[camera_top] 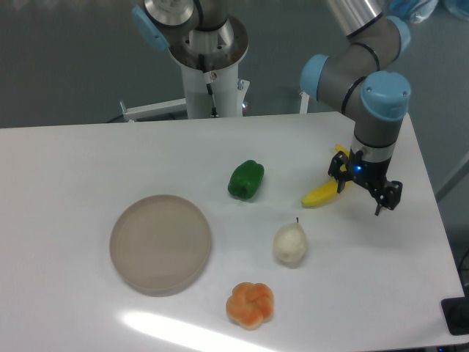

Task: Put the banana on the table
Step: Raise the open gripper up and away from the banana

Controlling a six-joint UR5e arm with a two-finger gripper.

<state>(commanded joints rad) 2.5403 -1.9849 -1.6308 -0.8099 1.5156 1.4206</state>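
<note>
The bright yellow banana (321, 194) lies flat on the white table (88, 154), right of the green pepper. My gripper (364, 195) hangs over the banana's right end with its two black fingers spread wide, open. One finger hides part of that end of the banana, and a yellow tip shows behind the gripper. Nothing is held between the fingers.
A green pepper (245, 180) sits mid-table. A pale pear (290, 243) and an orange lobed fruit (250, 304) lie toward the front. A round beige plate (160, 243) rests at the left. The table's right edge runs close to the gripper.
</note>
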